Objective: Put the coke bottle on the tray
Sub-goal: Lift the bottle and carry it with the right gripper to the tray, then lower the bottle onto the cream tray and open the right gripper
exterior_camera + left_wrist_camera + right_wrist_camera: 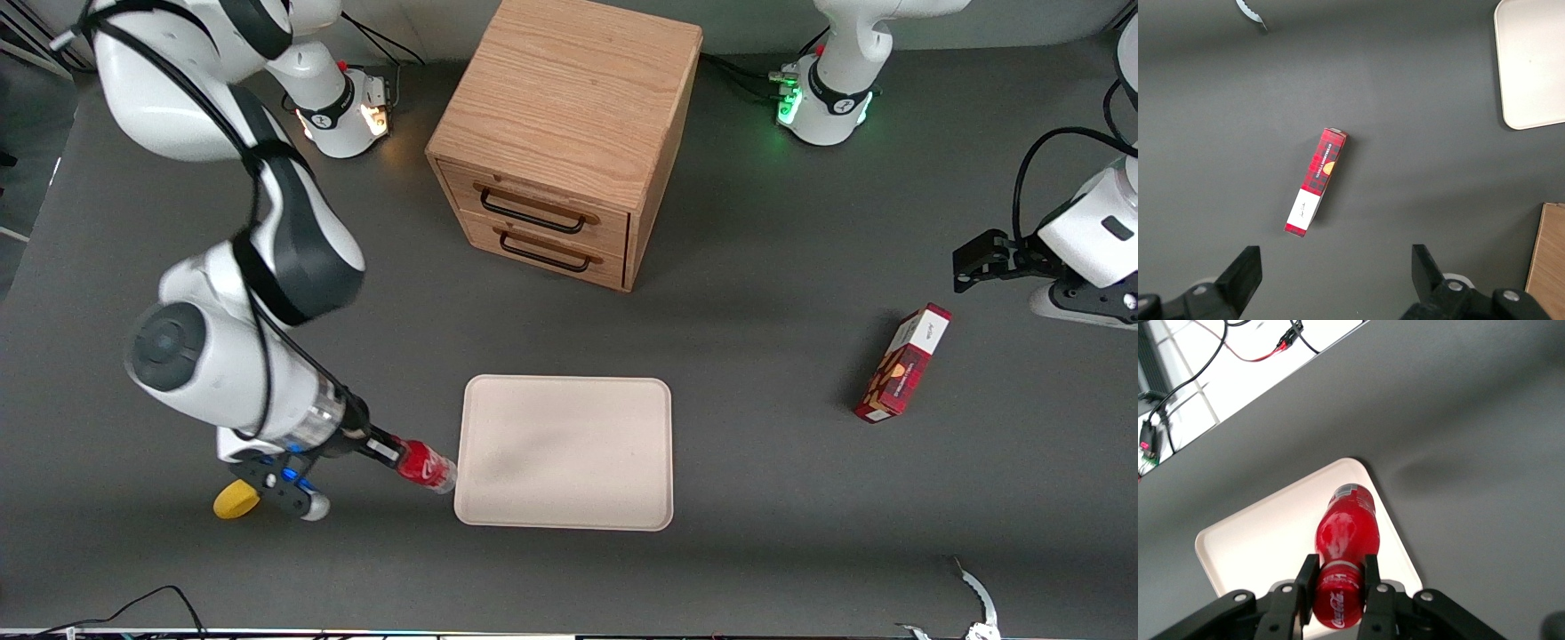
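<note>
Coke bottle (pixel 426 468) held lengthwise in the claw (pixel 391 455), fingers clamped on its cap end, base pointing at the tray (pixel 622 498) and just at its rim on the working arm's side. Step in hand, by my reading: carry, grasp done, placement not yet. Next move calls for travel inward over the tray, lowering, then release. Count, going along the surface (pixel 756 551): one yellow object (pixel 234 500), one bottle, one tray, one drawer cabinet (pixel 569 133), one red carton (pixel 902 363).
</note>
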Robot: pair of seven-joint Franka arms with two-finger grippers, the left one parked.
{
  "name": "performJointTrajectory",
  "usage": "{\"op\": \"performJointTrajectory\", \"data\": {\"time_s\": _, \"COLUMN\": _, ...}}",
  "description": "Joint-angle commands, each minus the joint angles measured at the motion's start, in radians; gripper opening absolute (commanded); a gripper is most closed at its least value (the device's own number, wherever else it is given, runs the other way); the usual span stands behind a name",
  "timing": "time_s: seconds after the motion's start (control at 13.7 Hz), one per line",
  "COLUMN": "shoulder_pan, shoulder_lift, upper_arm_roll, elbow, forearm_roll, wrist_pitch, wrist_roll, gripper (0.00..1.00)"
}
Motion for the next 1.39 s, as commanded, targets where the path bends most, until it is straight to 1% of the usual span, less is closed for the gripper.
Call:
{"op": "performJointTrajectory", "data": {"time_s": 0.0, "shoulder_pan": 0.037, "shoulder_lift": 0.107, "upper_arm_roll": 0.007, "elbow": 0.073, "forearm_roll": -0.068, "wrist_pitch": 0.082, "wrist_roll": 0.11, "gripper": 0.0}}
{"op": "performJointTrajectory", "data": {"time_s": 0.37, "shoulder_pan": 0.056, "shoulder_lift": 0.149, "upper_arm_roll": 0.008, "elbow": 0.056, "forearm_roll": -0.072, "wrist_pitch": 0.116, "wrist_roll": 0.141, "gripper": 0.0}}
{"op": "performJointTrajectory", "data": {"time_s": 0.51, "shoulder_pan": 0.056, "shoulder_lift": 0.149, "upper_arm_roll": 0.008, "elbow": 0.045, "forearm_roll": -0.088, "wrist_pitch": 0.118, "wrist_roll": 0.141, "gripper": 0.0}}
{"op": "performJointTrajectory", "data": {"time_s": 0.59, "shoulder_pan": 0.054, "shoulder_lift": 0.149, "upper_arm_roll": 0.008, "elbow": 0.045, "forearm_roll": -0.089, "wrist_pitch": 0.119, "wrist_roll": 0.14, "gripper": 0.93}}
{"op": "performJointTrajectory", "data": {"time_s": 0.66, "shoulder_pan": 0.054, "shoulder_lift": 0.149, "upper_arm_roll": 0.008, "elbow": 0.042, "forearm_roll": -0.092, "wrist_pitch": 0.119, "wrist_roll": 0.14, "gripper": 1.0}}
{"op": "performJointTrajectory", "data": {"time_s": 0.88, "shoulder_pan": 0.053, "shoulder_lift": 0.143, "upper_arm_roll": 0.01, "elbow": 0.044, "forearm_roll": -0.091, "wrist_pitch": 0.118, "wrist_roll": 0.138, "gripper": 1.0}}
{"op": "performJointTrajectory", "data": {"time_s": 1.02, "shoulder_pan": 0.047, "shoulder_lift": 0.119, "upper_arm_roll": 0.01, "elbow": 0.044, "forearm_roll": -0.091, "wrist_pitch": 0.09, "wrist_roll": 0.137, "gripper": 1.0}}
{"op": "performJointTrajectory", "data": {"time_s": 1.17, "shoulder_pan": 0.041, "shoulder_lift": 0.053, "upper_arm_roll": 0.022, "elbow": 0.044, "forearm_roll": -0.092, "wrist_pitch": 0.006, "wrist_roll": 0.131, "gripper": 1.0}}
{"op": "performJointTrajectory", "data": {"time_s": 1.32, "shoulder_pan": 0.027, "shoulder_lift": -0.06, "upper_arm_roll": 0.066, "elbow": 0.013, "forearm_roll": -0.133, "wrist_pitch": -0.086, "wrist_roll": 0.1, "gripper": 1.0}}
